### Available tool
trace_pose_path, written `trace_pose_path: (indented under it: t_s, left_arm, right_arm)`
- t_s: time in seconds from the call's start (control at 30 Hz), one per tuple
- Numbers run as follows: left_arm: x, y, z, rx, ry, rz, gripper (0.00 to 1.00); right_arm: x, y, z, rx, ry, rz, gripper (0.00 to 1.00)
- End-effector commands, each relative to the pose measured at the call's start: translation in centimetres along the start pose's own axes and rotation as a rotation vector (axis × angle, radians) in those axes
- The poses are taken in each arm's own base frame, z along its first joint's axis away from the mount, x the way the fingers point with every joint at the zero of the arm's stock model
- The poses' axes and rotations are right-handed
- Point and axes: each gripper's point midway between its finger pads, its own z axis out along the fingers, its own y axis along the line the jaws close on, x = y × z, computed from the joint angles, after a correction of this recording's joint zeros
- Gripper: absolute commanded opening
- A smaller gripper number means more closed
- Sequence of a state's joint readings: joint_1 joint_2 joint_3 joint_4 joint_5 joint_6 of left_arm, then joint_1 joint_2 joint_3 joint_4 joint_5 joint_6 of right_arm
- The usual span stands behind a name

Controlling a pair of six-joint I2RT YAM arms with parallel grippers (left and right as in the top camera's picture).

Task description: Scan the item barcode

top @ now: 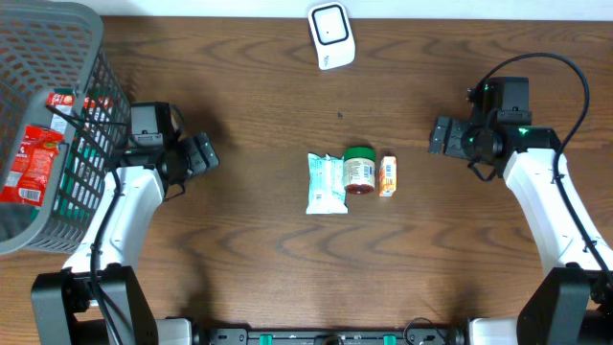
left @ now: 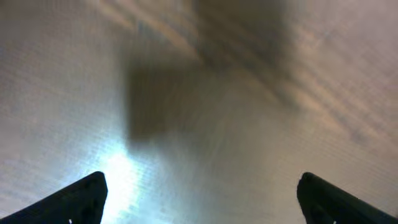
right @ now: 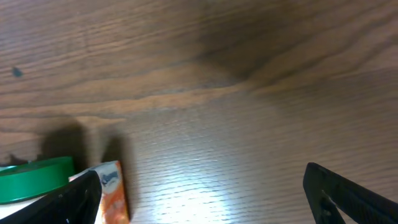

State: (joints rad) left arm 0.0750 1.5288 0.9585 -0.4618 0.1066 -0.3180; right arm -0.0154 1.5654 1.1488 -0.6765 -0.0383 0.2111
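A: How was the desk (top: 259, 259) laid out?

B: A grey basket (top: 57, 115) holding red packets stood at the left edge. The arms flanked the middle. The left claw (top: 203, 153) and the right claw (top: 439, 136) were each spread wide, with nothing in them. A white scanner (top: 330, 36) lay at the far edge. The items sat in a close row at the centre: a white-and-teal pouch (top: 326, 182), a green-lidded jar (top: 360, 170) and a small orange carton (top: 388, 176).

A: How would you have started?

B: With the carton. It was the outermost piece and nearest the right claw. I'd have pinched its narrow sides, left the printed faces uncovered, and turned the code toward the scanner. I couldn't tell which face carried it.

A: And the surface?

B: Dark wood grain, glossy enough to throw glare. Of the room, only a pale strip showed beyond the far edge.
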Motion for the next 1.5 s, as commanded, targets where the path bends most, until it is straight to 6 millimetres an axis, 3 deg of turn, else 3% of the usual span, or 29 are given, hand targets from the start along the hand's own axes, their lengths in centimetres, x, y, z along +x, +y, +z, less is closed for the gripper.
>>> trace_pose_path:
  t_s: [0.0,0.13,0.23,0.4,0.5,0.6,0.7,0.77,0.97,1.13,1.3,1.43,1.47]
  left_arm:
    - [-0.4,-1.2,-0.5,0.064,-0.002,-0.003,1.00]
    - [-0.2,-3.6,-1.3,0.183,0.023,0.016,0.73]
    - [-1.5,-4.7,-3.5,0.199,-0.002,0.032,0.71]
    - [-5.5,-6.1,-11.2,0.156,-0.063,0.095,0.71]
    - [-9.0,-5.2,-16.8,0.048,-0.184,0.119,0.71]
    - [-13.0,-3.1,-22.1,-0.115,-0.370,0.119,0.71]
    - [-16.2,0.2,-26.2,-0.268,-0.529,0.051,0.74]
    - [-17.3,2.5,-27.3,-0.345,-0.574,0.021,0.80]
    - [-18.3,11.4,-27.7,-0.558,-0.559,-0.138,0.85]
    - [-17.7,17.8,-25.5,-0.662,-0.469,-0.242,0.85]
    - [-16.4,22.1,-20.4,-0.726,-0.280,-0.251,0.85]
    - [-15.5,23.6,-15.2,-0.740,-0.101,-0.160,0.86]
    - [-15.4,24.0,-12.6,-0.722,-0.030,-0.093,0.87]
  right_arm:
    - [-0.8,-0.6,-0.8,0.036,-0.034,-0.008,0.99]
    - [-0.8,-0.6,-0.8,0.036,-0.034,-0.008,0.99]
    - [-0.9,-0.6,-0.8,0.036,-0.034,-0.008,0.99]
    - [-0.9,-0.6,-0.8,0.036,-0.034,-0.008,0.99]
    - [-0.9,-0.6,-0.8,0.036,-0.034,-0.008,0.99]
    - [-0.8,-0.6,-0.8,0.036,-0.034,-0.008,0.99]
    - [-0.9,-0.6,-0.8,0.036,-0.034,-0.008,0.99]
    - [-0.8,-0.6,-0.8,0.036,-0.034,-0.008,0.99]
    - [-0.9,-0.6,-0.8,0.036,-0.034,-0.008,0.99]
    - [-0.9,-0.6,-0.8,0.036,-0.034,-0.008,0.99]
    - [-0.8,-0.6,-0.8,0.036,-0.034,-0.008,0.99]
    - [-0.8,-0.6,-0.8,0.036,-0.034,-0.008,0.99]
    - [-0.9,-0.6,-0.8,0.036,-0.034,-0.008,0.99]
